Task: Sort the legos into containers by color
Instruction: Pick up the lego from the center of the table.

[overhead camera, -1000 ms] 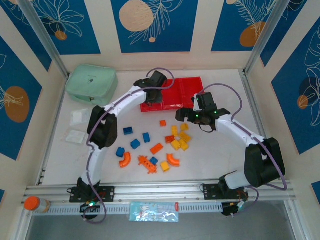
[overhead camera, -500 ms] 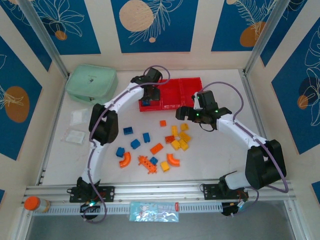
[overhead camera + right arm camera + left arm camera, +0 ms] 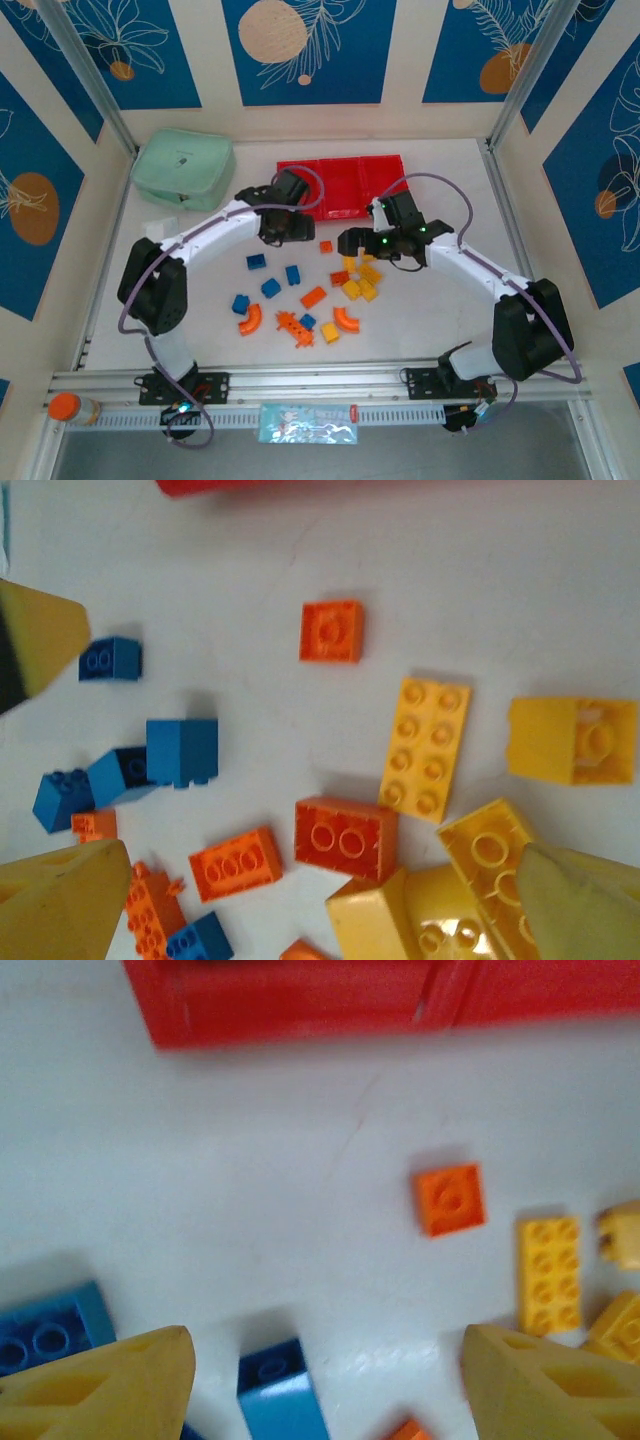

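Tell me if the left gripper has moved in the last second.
Yes. The left gripper has drawn back off the red tray, toward the bottom edge of the top view.

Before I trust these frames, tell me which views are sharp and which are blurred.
Left wrist: soft all over, the red tray smeared. Right wrist: crisper, studs countable on the yellow brick. Top external: evenly lit, sharp.

Between the red tray (image 3: 300,1000) and the loose bricks runs a bare strip of table (image 3: 230,1160), broken by one small orange square brick (image 3: 451,1198) lying alone. Nearer in, the yellow bricks (image 3: 425,748) and a red-orange brick (image 3: 345,838) crowd together, apparently touching, with little gap. The blue bricks (image 3: 271,288) sit looser. Right of the yellow pile the table is open; the mint-green pouch (image 3: 183,170) stands well left
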`<state>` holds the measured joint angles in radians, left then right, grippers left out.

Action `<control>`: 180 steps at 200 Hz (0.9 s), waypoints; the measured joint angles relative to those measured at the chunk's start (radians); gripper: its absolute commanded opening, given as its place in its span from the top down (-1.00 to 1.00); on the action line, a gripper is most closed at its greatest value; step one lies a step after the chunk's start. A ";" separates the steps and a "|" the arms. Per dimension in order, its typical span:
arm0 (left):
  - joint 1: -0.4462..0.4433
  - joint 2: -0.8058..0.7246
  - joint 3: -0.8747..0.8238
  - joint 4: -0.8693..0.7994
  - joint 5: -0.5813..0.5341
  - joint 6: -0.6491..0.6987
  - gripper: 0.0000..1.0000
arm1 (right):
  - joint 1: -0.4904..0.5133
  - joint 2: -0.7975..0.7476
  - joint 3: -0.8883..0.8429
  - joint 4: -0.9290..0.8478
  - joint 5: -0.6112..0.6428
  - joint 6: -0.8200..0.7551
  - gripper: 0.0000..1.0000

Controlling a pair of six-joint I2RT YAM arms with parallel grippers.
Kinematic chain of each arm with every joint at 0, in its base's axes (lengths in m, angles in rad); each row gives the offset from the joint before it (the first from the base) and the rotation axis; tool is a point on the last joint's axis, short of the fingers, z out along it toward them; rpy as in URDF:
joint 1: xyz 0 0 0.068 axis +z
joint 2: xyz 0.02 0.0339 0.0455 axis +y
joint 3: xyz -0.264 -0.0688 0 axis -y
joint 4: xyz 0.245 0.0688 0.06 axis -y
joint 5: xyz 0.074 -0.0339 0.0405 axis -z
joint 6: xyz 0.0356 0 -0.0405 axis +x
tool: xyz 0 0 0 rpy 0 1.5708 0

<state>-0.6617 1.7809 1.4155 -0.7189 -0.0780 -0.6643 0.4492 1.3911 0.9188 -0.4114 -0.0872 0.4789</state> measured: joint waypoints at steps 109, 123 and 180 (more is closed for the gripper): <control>-0.080 0.087 -0.132 0.020 -0.019 -0.172 -0.42 | 0.013 0.024 -0.067 0.032 -0.026 0.042 -0.98; -0.080 0.088 -0.145 0.022 -0.028 -0.181 -0.36 | 0.013 0.026 -0.067 0.033 -0.026 0.042 -0.98; -0.081 0.121 -0.147 0.057 -0.032 -0.195 0.06 | 0.013 0.046 -0.067 0.033 -0.026 0.042 -0.98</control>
<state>-0.7429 1.9018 1.2682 -0.6621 -0.1097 -0.8593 0.4618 1.4372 0.8520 -0.3782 -0.1135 0.5213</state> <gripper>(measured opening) 0.504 0.991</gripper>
